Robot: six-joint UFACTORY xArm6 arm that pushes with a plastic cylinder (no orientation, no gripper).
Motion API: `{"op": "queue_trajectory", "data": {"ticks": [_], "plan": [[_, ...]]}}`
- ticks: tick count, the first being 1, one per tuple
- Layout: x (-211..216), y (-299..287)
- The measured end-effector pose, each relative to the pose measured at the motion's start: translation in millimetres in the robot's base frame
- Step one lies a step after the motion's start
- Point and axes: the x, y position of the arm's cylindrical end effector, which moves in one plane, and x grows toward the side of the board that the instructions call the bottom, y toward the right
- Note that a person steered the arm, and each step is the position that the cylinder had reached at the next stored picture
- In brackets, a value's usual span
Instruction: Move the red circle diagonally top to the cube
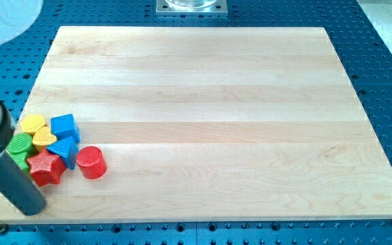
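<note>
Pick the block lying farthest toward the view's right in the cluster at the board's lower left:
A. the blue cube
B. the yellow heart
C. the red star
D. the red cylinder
D. The red cylinder sits at the right edge of the cluster, further right than the blue cube, the red star and the yellow heart; my tip is below and left of them all.

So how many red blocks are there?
2. The red circle sits at the right edge of the cluster by the board's left side. The red star lies just left of it. My tip is below the star; the rod may hide more.
</note>
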Motion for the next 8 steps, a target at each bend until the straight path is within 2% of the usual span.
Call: {"op": "queue_trajectory", "data": {"ticks": [2,3,4,5,6,8], "plan": [[-34.1,36.7],[-34.7,59.0],[-61.1,89.0],[-65.8,129.0],[-53.7,128.7],[-103.6,182.2]]}}
